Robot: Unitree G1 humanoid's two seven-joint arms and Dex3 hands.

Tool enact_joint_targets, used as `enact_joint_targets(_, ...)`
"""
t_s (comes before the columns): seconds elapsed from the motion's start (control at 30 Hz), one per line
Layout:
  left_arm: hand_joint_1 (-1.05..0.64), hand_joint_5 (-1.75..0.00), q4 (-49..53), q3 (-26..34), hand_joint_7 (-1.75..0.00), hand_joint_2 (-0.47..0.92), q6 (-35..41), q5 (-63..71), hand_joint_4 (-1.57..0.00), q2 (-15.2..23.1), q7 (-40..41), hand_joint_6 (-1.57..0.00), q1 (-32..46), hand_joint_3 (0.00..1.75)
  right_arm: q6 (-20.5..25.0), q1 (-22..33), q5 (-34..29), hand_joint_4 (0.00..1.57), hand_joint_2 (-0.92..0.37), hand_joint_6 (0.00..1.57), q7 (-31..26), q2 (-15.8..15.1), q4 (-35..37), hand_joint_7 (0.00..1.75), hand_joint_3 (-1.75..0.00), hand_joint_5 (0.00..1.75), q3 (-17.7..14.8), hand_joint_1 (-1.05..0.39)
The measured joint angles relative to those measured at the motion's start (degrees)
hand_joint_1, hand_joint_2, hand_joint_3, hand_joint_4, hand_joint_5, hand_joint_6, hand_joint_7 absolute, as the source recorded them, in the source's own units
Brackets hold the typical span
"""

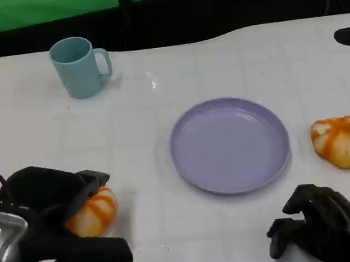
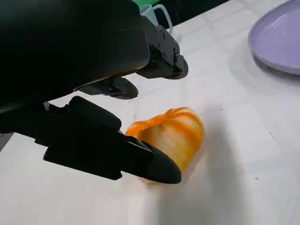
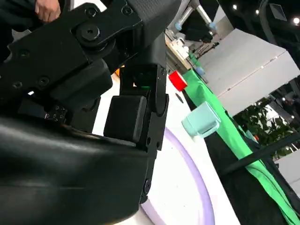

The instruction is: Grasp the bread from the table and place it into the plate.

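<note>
Left hand around the near bread, fingers apart above and below it, no firm clamp seen yet; bread on the table, its long axis toward the plate. Plate well apart, off to the right. Second bread just beside the plate, nearer the right hand, which hangs curled, nothing inside. No readable writing anywhere

No readable text, label or number anywhere.
</note>
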Motion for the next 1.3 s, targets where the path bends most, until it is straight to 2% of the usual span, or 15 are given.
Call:
enact_joint_targets(0.27,-0.71,0.00,7.0,-2.6,0.00,0.89,0.9,1.6,-0.35,-0.4,1.8,-0.21,-3.7,0.01,0.1,0.2,0.0,1.57,-0.73,1.57,-0.3,0.0,-0.4,0.32,0.00,0.70,0.1,-1.01)
enact_joint_targets(0.63,-0.73,-0.01,16.9,-8.3,0.00,0.90,4.1,4.9,-0.36,-3.6,3.9,-0.22,-8.3,0.00,0.7,0.4,0.3,1.57,-0.72,1.57,-0.7,0.0,-0.7,0.34,0.00,0.71,0.1,-1.02)
enact_joint_targets(0.93,-0.75,0.00,22.6,-11.1,0.00,0.91,4.1,4.7,-0.36,-4.0,6.8,-0.23,-10.3,0.00,0.7,0.7,0.3,1.57,-0.72,1.57,-0.8,0.0,-1.3,0.33,0.00,0.71,0.2,-1.01)
enact_joint_targets(1.07,-0.68,-0.06,25.7,-12.0,-0.01,0.91,3.8,4.1,-0.47,-4.6,9.1,-0.26,-11.0,0.00,0.8,0.9,0.3,1.57,-0.73,1.57,-0.8,0.0,-1.6,0.33,0.00,0.71,0.2,-1.02)
enact_joint_targets(1.17,-0.49,-0.15,28.3,-12.3,-0.03,0.92,3.2,3.6,-0.61,-5.1,11.6,-0.33,-11.8,0.05,0.8,1.0,0.3,1.57,-0.73,1.57,-0.8,0.0,-1.7,0.33,0.00,0.71,0.2,-1.01)
enact_joint_targets(1.2,-0.39,-0.51,29.4,-12.4,-0.02,0.92,2.8,3.2,-0.59,-5.2,12.9,-0.47,-12.0,0.16,0.8,1.0,0.3,1.57,-0.73,1.57,-0.8,0.0,-1.8,0.32,0.00,0.70,0.2,-1.01)
enact_joint_targets(1.23,-0.36,-0.76,30.6,-12.4,-0.02,0.92,2.1,2.6,-0.53,-5.3,14.8,-0.54,-12.1,0.22,0.8,1.1,0.3,1.57,-0.73,1.57,-0.8,0.0,-1.8,0.31,0.00,0.70,0.2,-1.01)
enact_joint_targets(1.27,-0.34,-0.90,31.8,-12.4,-0.01,0.92,1.2,2.0,-0.49,-5.4,16.8,-0.57,-12.3,0.24,0.8,1.1,0.3,1.57,-0.73,1.57,-0.8,0.0,-1.8,0.31,0.00,0.70,0.2,-1.01)
enact_joint_targets(1.3,-0.32,-1.25,32.9,-12.4,-0.09,0.92,0.3,1.6,-0.52,-5.4,18.7,-0.79,-12.4,0.27,0.9,1.1,0.3,1.57,-0.72,1.57,-0.8,0.0,-1.8,0.31,0.00,0.70,0.2,-1.01)
